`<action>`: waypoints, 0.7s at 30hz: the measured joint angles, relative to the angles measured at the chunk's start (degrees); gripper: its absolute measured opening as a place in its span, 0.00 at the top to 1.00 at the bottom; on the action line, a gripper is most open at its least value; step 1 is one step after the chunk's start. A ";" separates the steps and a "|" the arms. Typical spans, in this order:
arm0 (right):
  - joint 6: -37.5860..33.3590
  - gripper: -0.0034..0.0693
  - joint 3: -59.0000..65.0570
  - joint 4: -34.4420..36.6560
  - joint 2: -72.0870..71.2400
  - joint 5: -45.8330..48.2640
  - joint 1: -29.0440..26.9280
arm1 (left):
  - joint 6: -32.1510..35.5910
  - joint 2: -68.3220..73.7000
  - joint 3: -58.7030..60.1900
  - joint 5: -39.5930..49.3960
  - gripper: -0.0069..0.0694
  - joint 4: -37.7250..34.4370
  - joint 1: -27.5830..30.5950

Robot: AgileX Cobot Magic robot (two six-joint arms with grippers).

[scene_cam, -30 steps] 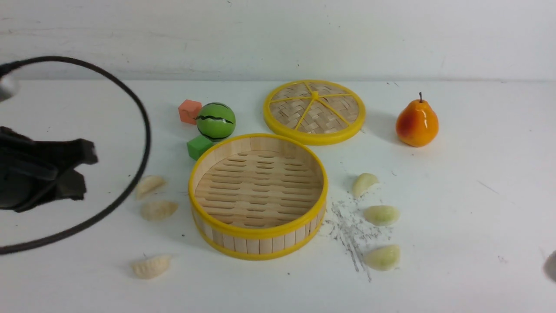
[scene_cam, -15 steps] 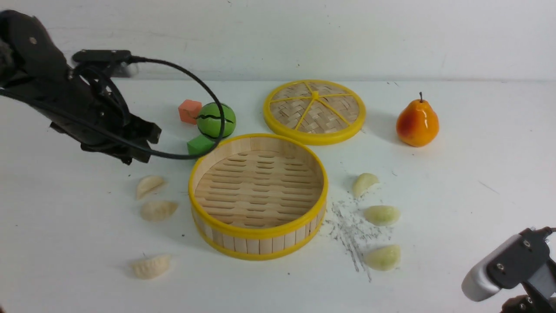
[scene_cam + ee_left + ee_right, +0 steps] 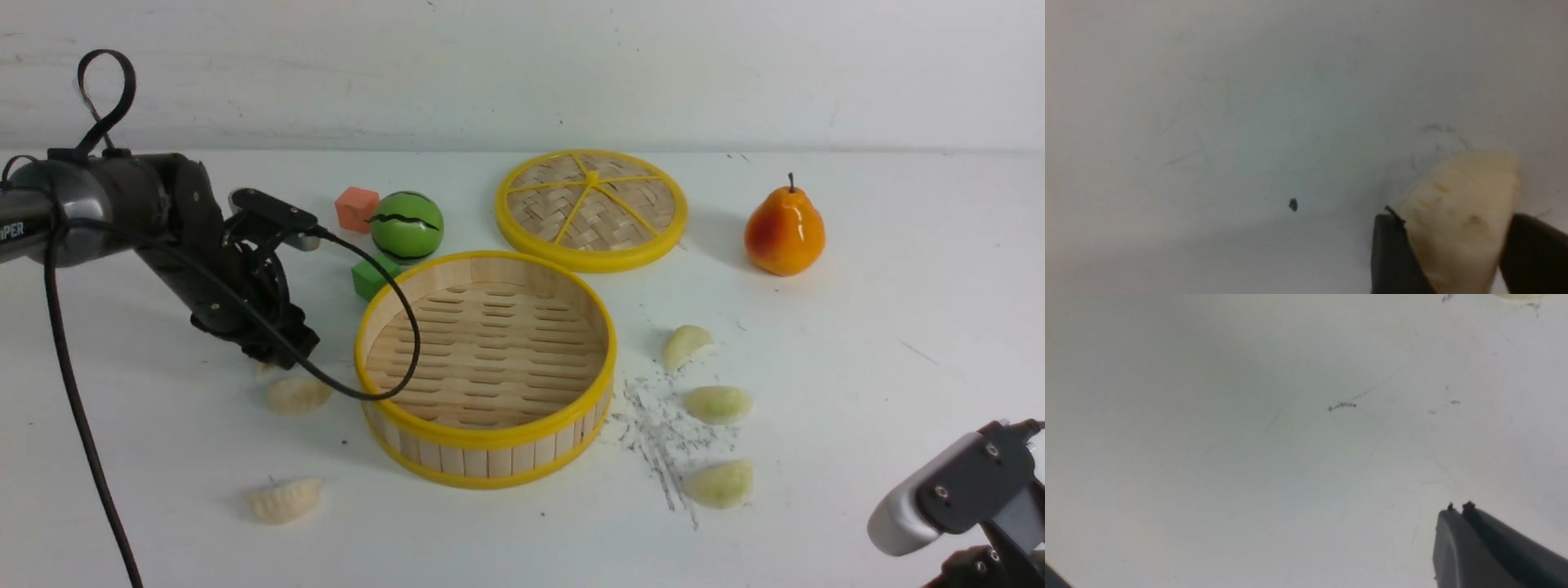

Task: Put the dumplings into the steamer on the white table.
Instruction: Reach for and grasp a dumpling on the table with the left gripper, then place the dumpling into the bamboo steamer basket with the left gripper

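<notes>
Now, the white table (image 3: pixel 898 343) is seen filling the view, scuffed grey just right of the steamer (image 3: pixel 486 445), which is set at its middle with the slatted floor exposed. Behind it the woven lid (image 3: pixel 591 208) is laid flat. The left hand (image 3: pixel 273 349) is seen low over the table on the steamer's left, jaws spread, and in the left wrist view those dark jaws are shown one on each side of a cream dumpling (image 3: pixel 1457 220) resting on the table; whether it is being squeezed cannot be told. The right hand (image 3: pixel 1458 507) is held closed at the near right corner, jaws pressed together, over bare table. A pear (image 3: pixel 784 229) is stood at the far right, a green ball (image 3: pixel 406 226) is placed left of the lid, flanked by an orange cube (image 3: pixel 357 209) and a green cube (image 3: pixel 371 276). Smallest of all: two more cream dumplings (image 3: pixel 298 394) (image 3: pixel 284 500) are spotted on the table left of the steamer, and three greenish dumplings (image 3: pixel 684 345) (image 3: pixel 717 403) (image 3: pixel 719 483) are lined up on its right, every one outside the basket
</notes>
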 joint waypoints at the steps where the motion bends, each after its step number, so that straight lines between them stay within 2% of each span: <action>1: 0.00 0.95 0.00 -0.05 0.00 -0.24 0.01 | -0.41 0.05 -0.05 -0.05 0.57 -0.13 0.00; 3: 0.00 0.94 0.00 -0.05 0.00 -0.48 0.01 | -1.28 -0.02 -0.05 0.02 0.63 -0.28 0.00; 8: 0.00 0.94 0.00 -0.05 0.00 -0.48 0.01 | -7.62 -2.49 -0.31 2.83 0.62 -1.67 0.00; 12: 0.00 0.93 0.00 0.00 0.00 -0.81 0.01 | -11.93 -7.39 -3.68 6.32 0.62 -8.59 -0.36; 15: 0.00 0.92 0.00 0.45 0.00 -1.26 0.01 | -13.99 -10.88 -7.61 8.45 0.62 -15.82 -3.04; 17: 0.00 0.92 0.00 0.47 0.00 -1.36 0.01 | -16.57 -11.34 -8.89 8.99 0.62 -17.60 -6.51; 18: 0.00 0.92 0.00 0.54 0.00 -1.36 0.01 | -17.21 -11.34 -8.94 8.99 0.62 -17.59 -6.86; 21: 0.00 0.92 0.00 0.60 0.00 -1.36 0.01 | -24.08 -8.82 -8.99 8.59 0.62 -13.27 -12.86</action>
